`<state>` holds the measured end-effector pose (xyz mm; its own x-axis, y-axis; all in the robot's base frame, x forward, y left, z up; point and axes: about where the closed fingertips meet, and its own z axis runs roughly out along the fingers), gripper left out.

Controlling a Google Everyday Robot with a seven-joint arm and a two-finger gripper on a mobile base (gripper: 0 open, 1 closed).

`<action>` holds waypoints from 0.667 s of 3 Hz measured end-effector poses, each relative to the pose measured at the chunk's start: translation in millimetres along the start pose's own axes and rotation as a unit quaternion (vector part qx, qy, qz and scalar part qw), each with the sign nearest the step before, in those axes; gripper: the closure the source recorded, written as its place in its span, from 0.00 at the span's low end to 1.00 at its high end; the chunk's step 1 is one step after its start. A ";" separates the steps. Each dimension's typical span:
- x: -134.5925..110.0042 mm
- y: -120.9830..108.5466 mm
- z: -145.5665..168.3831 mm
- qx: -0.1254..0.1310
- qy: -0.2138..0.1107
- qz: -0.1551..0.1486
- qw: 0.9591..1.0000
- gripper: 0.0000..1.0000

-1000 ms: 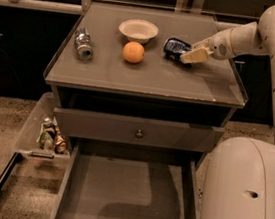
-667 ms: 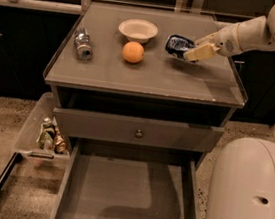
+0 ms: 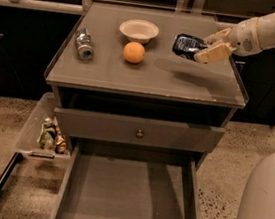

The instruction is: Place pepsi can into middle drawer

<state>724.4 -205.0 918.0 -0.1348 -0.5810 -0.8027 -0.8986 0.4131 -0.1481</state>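
Observation:
The pepsi can (image 3: 186,45), dark blue with white markings, lies sideways between the fingers of my gripper (image 3: 201,48). The gripper is shut on it and holds it a little above the right rear of the cabinet top (image 3: 146,77); its shadow falls on the top just below. The arm reaches in from the upper right. The middle drawer (image 3: 125,200) is pulled out wide open at the bottom of the view, its flat grey floor bare.
A silver-grey can (image 3: 83,44) lies at the left of the cabinet top. An orange (image 3: 134,52) and a white bowl (image 3: 139,30) sit near the middle. A shut drawer front with a round knob (image 3: 138,133) is above the open drawer. A clear bin (image 3: 48,135) with items stands at the left.
The gripper with the pepsi can has risen off the cabinet top and shifted slightly; a shadow now shows beneath it.

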 end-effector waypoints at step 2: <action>21.5 54.1 -65.5 0.034 0.016 -0.010 0.999 1.00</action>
<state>645.6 -241.1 930.5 -0.1316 -0.6105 -0.7810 -0.8712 0.4471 -0.2027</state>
